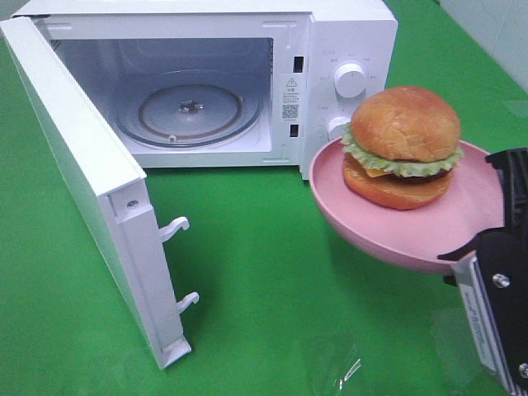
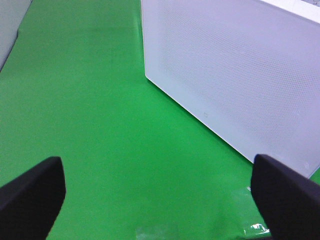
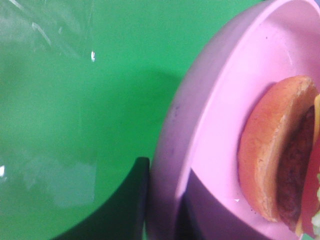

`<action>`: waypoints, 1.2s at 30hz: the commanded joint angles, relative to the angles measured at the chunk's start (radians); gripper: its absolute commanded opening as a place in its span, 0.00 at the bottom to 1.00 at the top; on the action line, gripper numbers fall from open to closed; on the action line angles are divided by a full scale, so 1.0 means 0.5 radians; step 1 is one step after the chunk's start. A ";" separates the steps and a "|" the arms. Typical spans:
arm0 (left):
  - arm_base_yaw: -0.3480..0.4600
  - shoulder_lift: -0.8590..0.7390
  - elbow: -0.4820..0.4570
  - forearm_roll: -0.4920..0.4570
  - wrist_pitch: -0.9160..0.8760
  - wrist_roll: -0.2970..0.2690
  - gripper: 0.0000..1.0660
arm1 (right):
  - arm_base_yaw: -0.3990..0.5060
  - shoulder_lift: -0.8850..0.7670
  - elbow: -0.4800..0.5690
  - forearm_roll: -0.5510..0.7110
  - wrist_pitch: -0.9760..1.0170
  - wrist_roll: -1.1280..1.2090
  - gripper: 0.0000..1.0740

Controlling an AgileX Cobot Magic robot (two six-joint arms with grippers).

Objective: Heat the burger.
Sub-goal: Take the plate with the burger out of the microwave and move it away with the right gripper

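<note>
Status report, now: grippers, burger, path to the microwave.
Right gripper shut on pink plate rim, plate lifted. Left gripper open, empty. Burger upright on plate, outside microwave. Door open, turntable bare.

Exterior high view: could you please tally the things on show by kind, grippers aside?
Microwave: 1
Turntable: 1
Knobs: 2
Plate: 1
Burger: 1
Total: 6
</note>
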State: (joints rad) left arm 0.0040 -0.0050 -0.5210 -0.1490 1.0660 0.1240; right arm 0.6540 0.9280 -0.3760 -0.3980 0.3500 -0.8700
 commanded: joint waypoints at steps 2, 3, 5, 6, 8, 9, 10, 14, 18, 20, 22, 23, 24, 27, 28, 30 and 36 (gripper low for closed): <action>0.006 -0.008 0.002 0.004 -0.006 -0.010 0.87 | -0.002 -0.202 -0.010 -0.108 0.176 0.160 0.00; 0.006 -0.008 0.002 0.004 -0.006 -0.010 0.87 | -0.002 -0.254 -0.010 -0.156 0.300 0.262 0.00; 0.006 -0.008 0.002 0.004 -0.006 -0.010 0.87 | -0.002 -0.278 -0.010 -0.218 0.406 0.376 0.00; 0.006 -0.008 0.002 0.004 -0.006 -0.010 0.87 | -0.002 -0.278 -0.010 -0.218 0.406 0.376 0.00; 0.006 -0.008 0.002 0.004 -0.006 -0.010 0.87 | -0.002 -0.284 -0.010 -0.298 0.504 0.504 0.00; 0.006 -0.008 0.002 0.004 -0.006 -0.010 0.87 | -0.002 -0.284 -0.010 -0.340 0.548 0.580 0.00; 0.006 -0.008 0.002 0.004 -0.006 -0.010 0.87 | -0.002 -0.284 -0.010 -0.340 0.548 0.580 0.00; 0.006 -0.008 0.002 0.004 -0.006 -0.010 0.87 | -0.002 -0.284 -0.010 -0.522 0.674 0.952 0.00; 0.006 -0.008 0.002 0.004 -0.006 -0.010 0.87 | -0.002 -0.284 -0.010 -0.612 0.736 1.086 0.00; 0.006 -0.008 0.002 0.004 -0.006 -0.010 0.87 | -0.002 -0.280 -0.010 -0.672 0.776 1.188 0.00; 0.006 -0.008 0.002 0.004 -0.006 -0.010 0.87 | -0.002 -0.266 -0.010 -0.724 0.804 1.318 0.00; 0.006 -0.008 0.002 0.004 -0.006 -0.010 0.87 | -0.002 -0.254 -0.010 -0.764 0.818 1.448 0.00; 0.006 -0.008 0.002 0.004 -0.006 -0.010 0.87 | -0.002 -0.254 -0.010 -0.764 0.818 1.448 0.00; 0.006 -0.008 0.002 0.004 -0.006 -0.010 0.87 | -0.002 -0.162 -0.010 -0.824 0.870 1.740 0.00; 0.006 -0.008 0.002 0.004 -0.006 -0.010 0.87 | -0.002 -0.162 -0.010 -0.824 0.870 1.740 0.00; 0.006 -0.008 0.002 0.004 -0.006 -0.010 0.87 | -0.002 -0.078 -0.010 -0.830 0.868 1.946 0.00; 0.006 -0.008 0.002 0.004 -0.006 -0.010 0.87 | -0.002 0.134 -0.014 -0.920 0.846 2.354 0.00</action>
State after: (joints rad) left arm 0.0040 -0.0050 -0.5210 -0.1490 1.0660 0.1240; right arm 0.6540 0.9590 -0.3730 -0.7640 0.7850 0.2170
